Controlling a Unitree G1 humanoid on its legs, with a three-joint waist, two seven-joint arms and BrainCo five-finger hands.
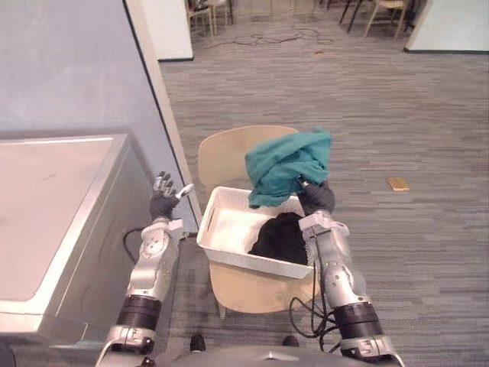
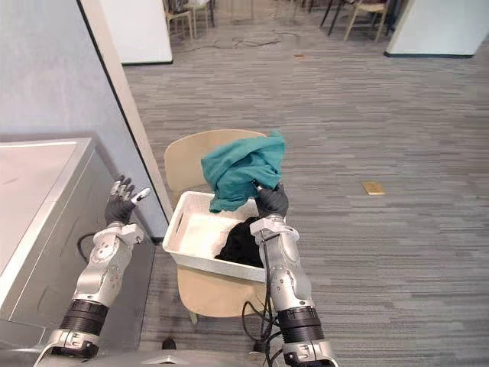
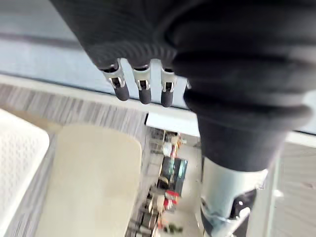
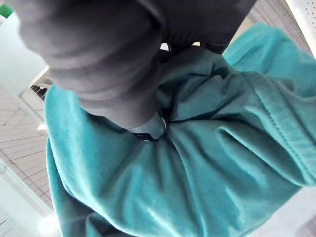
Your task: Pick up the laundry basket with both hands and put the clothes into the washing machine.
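A white laundry basket (image 1: 223, 246) rests on a beige chair (image 1: 229, 157). A black garment (image 1: 281, 237) lies in its right half. My right hand (image 1: 315, 197) is raised over the basket's right side, shut on a teal garment (image 1: 289, 164) that hangs bunched above the basket; in the right wrist view the teal cloth (image 4: 207, 163) is gathered in the fingers. My left hand (image 1: 162, 200) is lifted with straight fingers (image 3: 143, 91) between the basket and the washing machine (image 1: 53, 222), holding nothing.
The grey washing machine stands at my left with its lid (image 1: 46, 199) down. A blue-grey wall (image 1: 76, 69) with a beige edge runs behind it. A small tan object (image 1: 398, 183) lies on the striped carpet to the right. Chairs (image 1: 206, 14) stand far back.
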